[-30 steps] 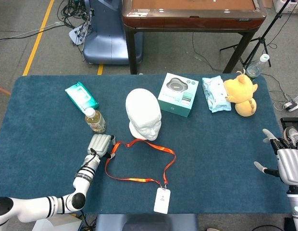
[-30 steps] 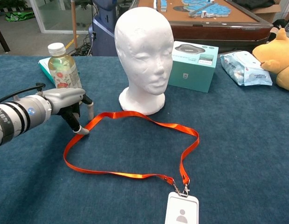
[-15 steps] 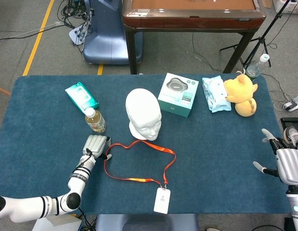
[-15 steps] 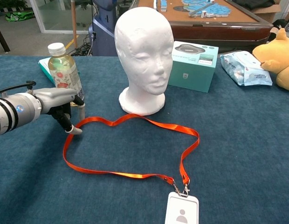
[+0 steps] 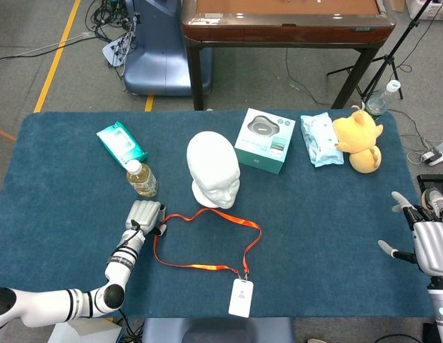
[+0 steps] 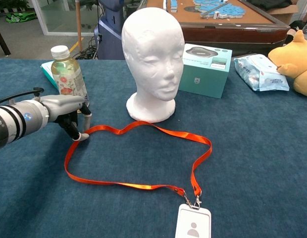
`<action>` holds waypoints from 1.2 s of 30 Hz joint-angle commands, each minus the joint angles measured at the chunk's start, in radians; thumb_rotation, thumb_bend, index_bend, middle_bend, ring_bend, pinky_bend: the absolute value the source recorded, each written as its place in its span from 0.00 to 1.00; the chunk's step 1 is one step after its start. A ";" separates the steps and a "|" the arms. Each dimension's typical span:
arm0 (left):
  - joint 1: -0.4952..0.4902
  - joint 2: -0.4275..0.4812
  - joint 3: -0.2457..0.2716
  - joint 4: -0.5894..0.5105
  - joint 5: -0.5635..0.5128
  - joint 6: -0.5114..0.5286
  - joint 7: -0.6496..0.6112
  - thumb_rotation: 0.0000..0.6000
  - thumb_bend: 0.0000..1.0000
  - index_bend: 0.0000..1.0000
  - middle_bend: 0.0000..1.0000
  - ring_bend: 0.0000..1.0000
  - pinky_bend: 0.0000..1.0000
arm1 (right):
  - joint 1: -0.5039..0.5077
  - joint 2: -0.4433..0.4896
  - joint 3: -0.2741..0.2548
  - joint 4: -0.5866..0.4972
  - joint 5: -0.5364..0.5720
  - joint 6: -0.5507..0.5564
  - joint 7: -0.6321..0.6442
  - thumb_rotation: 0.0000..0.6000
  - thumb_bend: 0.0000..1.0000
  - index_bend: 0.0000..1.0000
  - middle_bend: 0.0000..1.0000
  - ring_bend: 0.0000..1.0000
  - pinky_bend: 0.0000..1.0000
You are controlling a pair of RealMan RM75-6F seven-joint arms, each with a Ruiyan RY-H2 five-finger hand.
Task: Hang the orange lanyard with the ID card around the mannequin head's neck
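Note:
The white mannequin head (image 5: 213, 168) (image 6: 153, 54) stands upright in the middle of the blue table. In front of it the orange lanyard (image 5: 200, 266) (image 6: 119, 184) lies as an open loop, with its ID card (image 5: 241, 297) (image 6: 193, 223) flat near the front edge. My left hand (image 5: 144, 214) (image 6: 62, 111) is at the loop's left end, its fingers curled down and pinching the strap against the cloth. My right hand (image 5: 427, 243) hovers at the table's far right edge, fingers spread and holding nothing; only the head view shows it.
A tea bottle (image 5: 141, 179) (image 6: 67, 74) stands just behind my left hand. A green wipes pack (image 5: 121, 141) lies at the back left. A teal box (image 5: 265, 141) (image 6: 205, 69), a blue wipes pack (image 5: 320, 139) and a yellow plush (image 5: 361, 139) sit at the back right.
My left hand slid left and slightly toward me, dragging the lanyard's left end with it, so the loop's top edge has buckled into a wave. The right hand stayed put.

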 commanded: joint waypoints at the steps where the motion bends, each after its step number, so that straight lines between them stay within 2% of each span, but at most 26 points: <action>1: -0.003 -0.003 0.003 0.006 -0.005 0.000 0.000 0.91 0.32 0.54 1.00 1.00 1.00 | 0.000 0.000 0.000 0.000 0.000 0.000 0.001 1.00 0.11 0.14 0.34 0.27 0.45; 13: 0.000 0.007 0.023 -0.006 -0.005 -0.002 -0.007 1.00 0.32 0.56 1.00 1.00 1.00 | 0.003 0.001 0.001 -0.003 -0.001 -0.005 -0.001 1.00 0.11 0.14 0.34 0.27 0.45; 21: 0.015 0.035 0.029 -0.039 0.016 -0.015 -0.049 1.00 0.36 0.61 1.00 1.00 1.00 | 0.008 -0.002 0.000 -0.011 0.001 -0.013 -0.025 1.00 0.11 0.14 0.34 0.27 0.45; 27: 0.035 0.061 0.041 -0.083 0.076 -0.004 -0.092 1.00 0.36 0.62 1.00 1.00 1.00 | 0.028 -0.010 -0.005 -0.047 0.018 -0.055 -0.105 1.00 0.11 0.14 0.34 0.27 0.45; 33: 0.040 0.072 0.043 -0.102 0.105 0.003 -0.109 1.00 0.36 0.61 1.00 1.00 1.00 | 0.085 -0.045 0.007 -0.127 0.041 -0.122 -0.241 1.00 0.11 0.14 0.36 0.27 0.45; 36: 0.041 0.077 0.042 -0.112 0.112 0.009 -0.115 1.00 0.36 0.61 1.00 1.00 1.00 | 0.126 -0.074 0.024 -0.145 0.060 -0.160 -0.318 1.00 0.11 0.19 0.39 0.29 0.46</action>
